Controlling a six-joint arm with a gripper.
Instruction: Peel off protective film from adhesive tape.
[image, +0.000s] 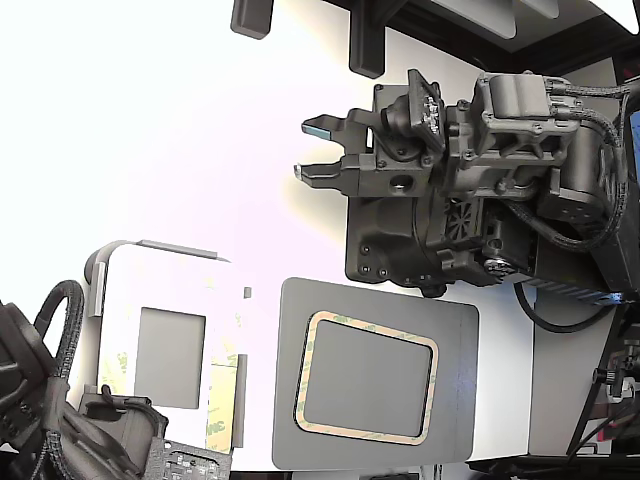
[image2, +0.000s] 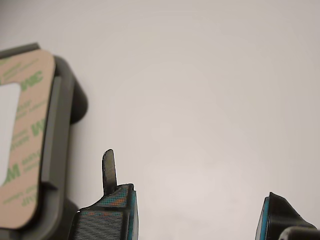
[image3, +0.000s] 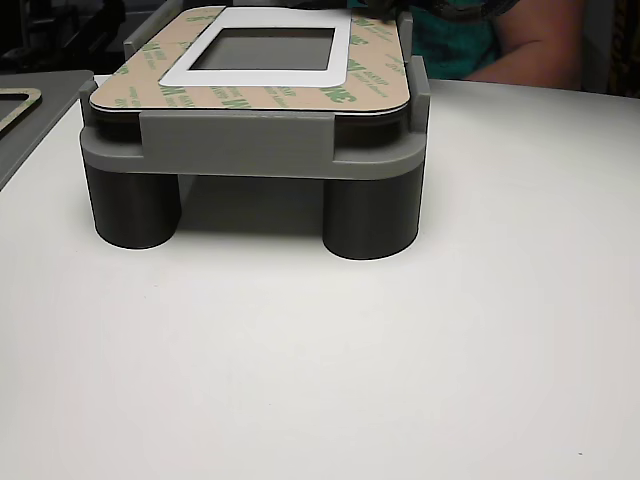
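Exterior view: hand (image: 318, 150) hangs over bare white counter (image: 180, 130), fingers spread, nothing between them. Protective film (image: 368, 432), tan ring with green marks, sits near the bottom middle, framing a dark panel on a grey plate (image: 455, 380), well apart from the hand. Adhesive tape not separately visible; the tan liner covers that outline. At the exterior view's left, a white plate (image: 125, 300) on a grey fixture carries straight tan strips (image: 222, 400). A second arm (image: 60, 420) sits in the bottom-left corner.

Wrist view: both fingertips in frame, one with a thin dark blade (image2: 108, 171), the other finger (image2: 280, 215) far across, wide gap, only counter between. Edge of the grey fixture (image2: 62, 130) with its tan green-printed liner shows beside them, not touching.

Other view: low side-on look the others lack. Fixture (image3: 240, 150) stands on round legs, white plate (image3: 280, 40) on top with tan strips around its window. Ring film's corner (image3: 15, 105) just shows at far left. Hand not in frame.
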